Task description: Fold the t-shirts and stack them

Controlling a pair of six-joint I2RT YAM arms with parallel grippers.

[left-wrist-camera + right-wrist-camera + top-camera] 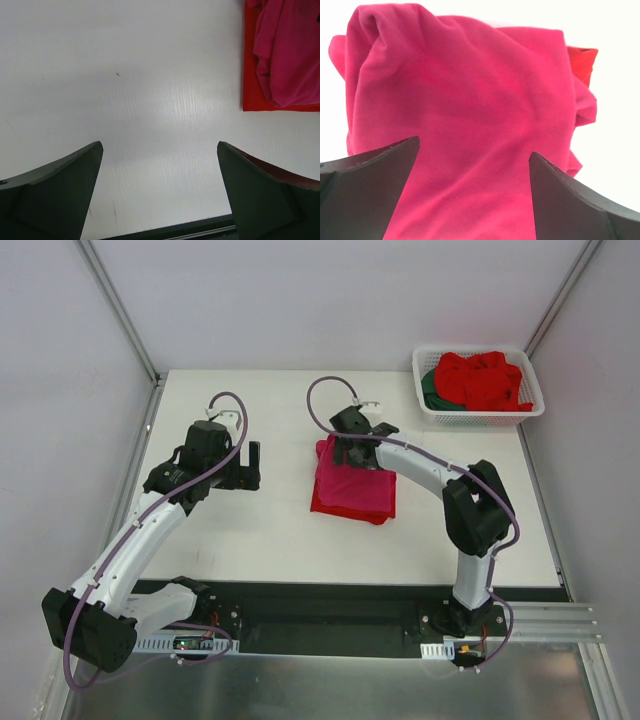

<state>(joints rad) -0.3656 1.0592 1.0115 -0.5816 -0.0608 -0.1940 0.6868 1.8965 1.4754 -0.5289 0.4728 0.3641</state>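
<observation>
Magenta t-shirt (pixel 352 488) lies folded on a red t-shirt (pixel 320 505) mid-bench, apparently just stacked. Right fingers (pixel 350 452) hover wide above it; left fingers (pixel 251 466) wide, empty. Next likely: fetch 1 from the far-right-corner basket (pixel 480 418).

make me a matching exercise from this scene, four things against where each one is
1 pink shirt
2 green shirt
3 left gripper
4 right gripper

a in the basket
b open over bare table
c lying on a red shirt
d open over the pink shirt

Pairs: 1-c, 2-a, 3-b, 4-d
</observation>
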